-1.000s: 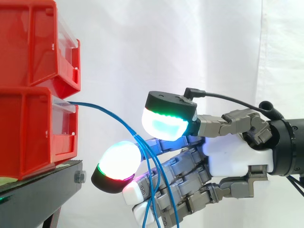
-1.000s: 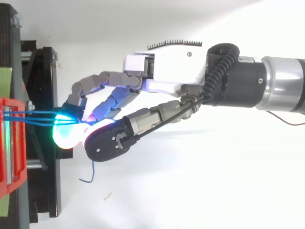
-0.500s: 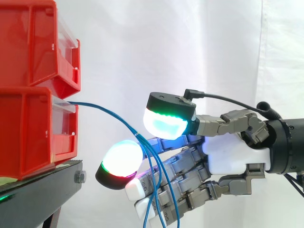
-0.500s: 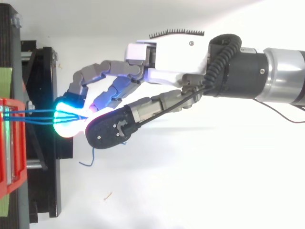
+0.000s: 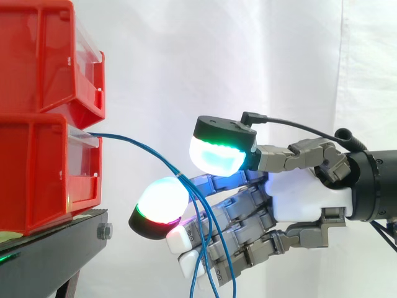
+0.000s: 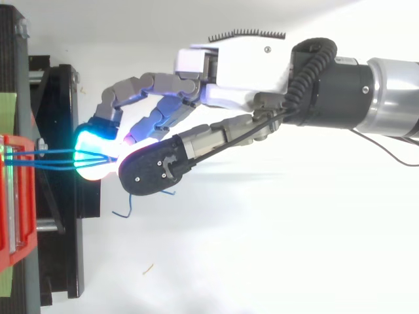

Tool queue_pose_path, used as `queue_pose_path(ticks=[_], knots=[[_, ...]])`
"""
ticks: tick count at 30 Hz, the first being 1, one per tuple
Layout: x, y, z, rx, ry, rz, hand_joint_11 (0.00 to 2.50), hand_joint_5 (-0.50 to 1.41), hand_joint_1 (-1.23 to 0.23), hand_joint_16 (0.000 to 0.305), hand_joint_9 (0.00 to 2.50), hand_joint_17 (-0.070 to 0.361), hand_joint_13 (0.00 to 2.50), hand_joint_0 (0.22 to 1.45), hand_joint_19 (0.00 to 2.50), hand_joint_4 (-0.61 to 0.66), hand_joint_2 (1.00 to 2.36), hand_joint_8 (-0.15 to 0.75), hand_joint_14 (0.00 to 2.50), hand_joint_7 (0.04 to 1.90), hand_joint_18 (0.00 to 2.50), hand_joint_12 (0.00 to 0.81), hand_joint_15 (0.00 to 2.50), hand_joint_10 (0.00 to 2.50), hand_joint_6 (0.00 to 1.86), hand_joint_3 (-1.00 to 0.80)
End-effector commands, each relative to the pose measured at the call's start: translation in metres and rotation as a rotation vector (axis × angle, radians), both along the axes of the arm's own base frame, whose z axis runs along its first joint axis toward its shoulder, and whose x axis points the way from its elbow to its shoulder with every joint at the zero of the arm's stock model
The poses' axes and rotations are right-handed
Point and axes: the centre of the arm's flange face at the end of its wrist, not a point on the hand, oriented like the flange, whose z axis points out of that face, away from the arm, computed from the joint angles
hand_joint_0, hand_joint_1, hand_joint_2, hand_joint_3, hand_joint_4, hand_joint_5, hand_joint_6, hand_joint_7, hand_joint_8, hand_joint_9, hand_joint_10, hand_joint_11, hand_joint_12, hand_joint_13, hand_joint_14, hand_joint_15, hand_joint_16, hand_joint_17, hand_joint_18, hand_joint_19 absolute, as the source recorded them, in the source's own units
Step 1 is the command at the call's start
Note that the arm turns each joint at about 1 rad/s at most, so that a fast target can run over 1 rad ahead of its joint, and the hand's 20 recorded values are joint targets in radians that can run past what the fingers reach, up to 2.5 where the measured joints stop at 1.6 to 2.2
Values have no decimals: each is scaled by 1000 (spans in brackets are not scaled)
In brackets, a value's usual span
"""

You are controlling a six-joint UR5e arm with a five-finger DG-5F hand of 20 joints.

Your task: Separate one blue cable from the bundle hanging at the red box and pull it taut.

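Note:
Several thin blue cables (image 5: pixel 133 144) leave the front of the lower red box (image 5: pixel 37 167), arc to the right and hang down past my hand (image 5: pixel 307 198). They gather near a point between one glowing pad above (image 5: pixel 217 154) and another glowing pad below (image 5: pixel 160 197), which stand apart. The cables then drop in front of the lower fingers. My hand is open, its fingers loosely bent and spread around the bundle, pinching nothing. In the top view the cables (image 6: pixel 46 159) run from the box to the glowing pads of the hand (image 6: pixel 242 72). A loose cable end (image 6: pixel 124 208) curls below.
A second red bin (image 5: pixel 43 56) is stacked on the lower one, both on a black stand (image 5: pixel 56 248). The white curtain hangs behind. The arm comes in from the right.
My hand has risen a little in the side view and shifted toward the top edge in the top view. The cables stay slack between the pads.

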Motion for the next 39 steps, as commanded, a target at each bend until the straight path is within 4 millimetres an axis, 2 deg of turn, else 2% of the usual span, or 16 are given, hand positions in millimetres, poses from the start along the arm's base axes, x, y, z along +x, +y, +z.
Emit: queue_pose_path(ticks=[1,7,13,25,39], knots=[[-1,0,4,0,-3,-1,192,-115,-608,41,799,92,774,619,269,303,1004,280,10,935,675,316,281,5,503,-428],[-4,0,16,-3,-6,0,190,-113,-607,41,805,91,782,636,277,299,1006,276,11,928,686,311,283,5,503,-403],[-6,-2,15,-5,14,0,193,-112,-559,40,803,91,777,636,290,293,1007,275,10,928,682,313,282,7,503,-401],[-5,5,16,-7,11,7,192,-113,-639,40,809,90,791,645,268,297,1007,278,10,934,705,312,283,5,503,-394],[0,15,21,6,-37,61,214,-117,-695,39,811,88,804,671,273,268,1011,277,11,1045,726,308,294,5,503,-327]])
